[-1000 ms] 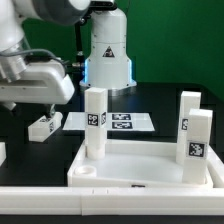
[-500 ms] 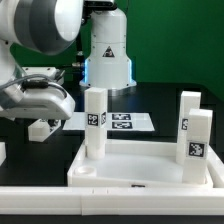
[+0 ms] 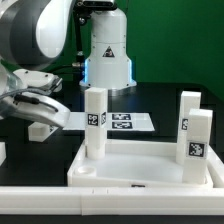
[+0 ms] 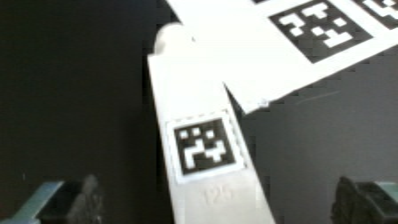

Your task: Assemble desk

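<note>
Between the spread-open fingers of the empty hand (image 4: 214, 200), a loose leg (image 4: 199, 120), clear both sides.

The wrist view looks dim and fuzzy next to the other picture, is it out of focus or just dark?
Wrist view: dark table, loose leg soft-edged but its tag readable; fingertips blurred at the edge. Exterior view: bright, the arm near the camera smeared, standing legs sharp.

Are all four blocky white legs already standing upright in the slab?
No: three blocky white legs stand in the flat white slab; the fourth leg lies on the table.
</note>
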